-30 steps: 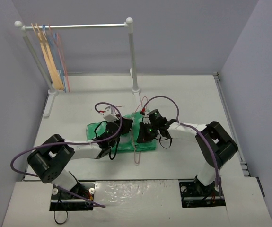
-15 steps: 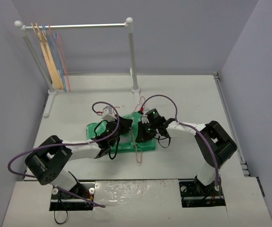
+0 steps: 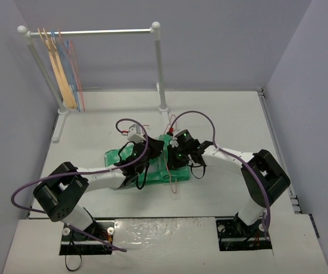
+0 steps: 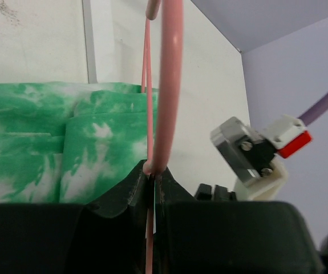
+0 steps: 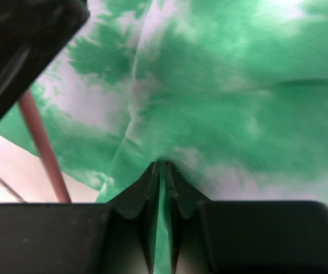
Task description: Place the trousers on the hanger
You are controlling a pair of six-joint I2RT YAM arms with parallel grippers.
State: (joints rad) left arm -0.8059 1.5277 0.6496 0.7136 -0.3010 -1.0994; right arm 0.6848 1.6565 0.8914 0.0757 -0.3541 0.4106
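White table fills the top view. Clothes rack stands at the far left, w/ a tan wooden hanger and light blue wire hangers bunched at its left end. Both arms reach in to table ctr, wrists close together.

The trousers lie folded on the table at ctr, under both wrists. They are green w/ white blotches. Left wrist cam shows folded edges; in the right wrist cam the cloth fills most of the view.

The hanger lies across the trousers btwn the two wrists. One thin pink loop sticks out past the near edge of the cloth onto bare table.

Left gripper is clenched on the hanger wire, which is pinched btwn the tips and runs away over the cloth. Right gripper is clenched on a fold of the trousers, w/ cloth gathered into the tips. The pink wire passes nearby, on the left in that view.
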